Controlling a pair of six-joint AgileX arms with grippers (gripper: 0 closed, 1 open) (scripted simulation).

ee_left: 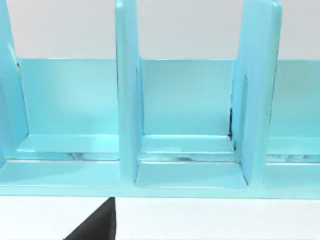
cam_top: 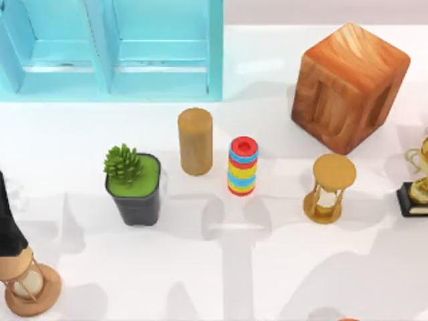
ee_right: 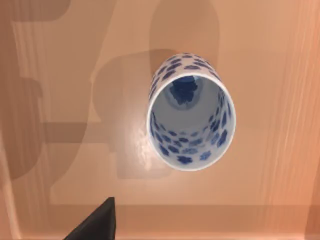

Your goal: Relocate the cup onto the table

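Observation:
The cup [ee_right: 190, 112], white with blue speckles and a round rim, stands upright on a tan wooden surface [ee_right: 60, 100] in the right wrist view, seen from above with its mouth open. A dark part of my right gripper [ee_right: 95, 224] shows at that picture's edge, apart from the cup. In the left wrist view, a dark part of my left gripper [ee_left: 95, 225] hangs over the table [ee_left: 210, 220], facing the turquoise cabinet [ee_left: 190, 100]. The black left arm [cam_top: 8, 214] sits at the left edge of the top view. The glossy white table [cam_top: 221, 267] spreads across the top view.
On the table stand a potted plant [cam_top: 134, 179], a tan wooden cylinder [cam_top: 195, 140], a red-blue-yellow ring stack [cam_top: 242, 166], two hourglasses [cam_top: 330, 188] [cam_top: 30, 284], a large wooden block [cam_top: 348, 85] and a trophy [cam_top: 418, 180]. The cabinet [cam_top: 114, 47] fills the back left.

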